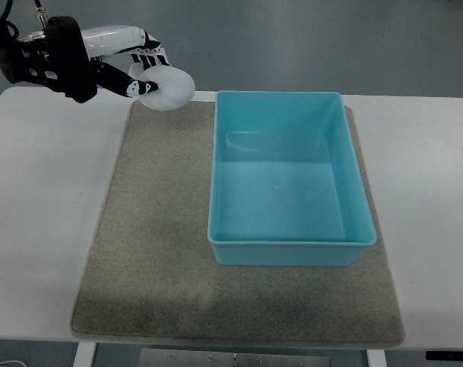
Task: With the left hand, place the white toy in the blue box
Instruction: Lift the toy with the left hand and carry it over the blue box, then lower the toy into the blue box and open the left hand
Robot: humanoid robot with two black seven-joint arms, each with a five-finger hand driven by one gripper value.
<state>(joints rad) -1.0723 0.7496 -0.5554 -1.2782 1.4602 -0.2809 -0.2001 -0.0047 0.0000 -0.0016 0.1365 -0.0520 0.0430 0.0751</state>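
A white surface (pixel 40 229) stands on a grey floor (pixel 330 38), and a grey-brown mat (pixel 154 252) covers most of its middle. On the mat's right half sits the blue box (pixel 292 229), open-topped and with nothing in it. The left hand (pixel 135 69) reaches in near the surface's far left corner, its fingers (pixel 151 55) curled around the white toy (pixel 170 88). The toy is over the mat's far left corner, just left of the box's far left corner.

Setting: robotics lab; white table (pixel 40 229) on smooth grey floor (pixel 308 38), grey felt mat (pixel 154 267), cabled robot arm (pixel 47 61) was present
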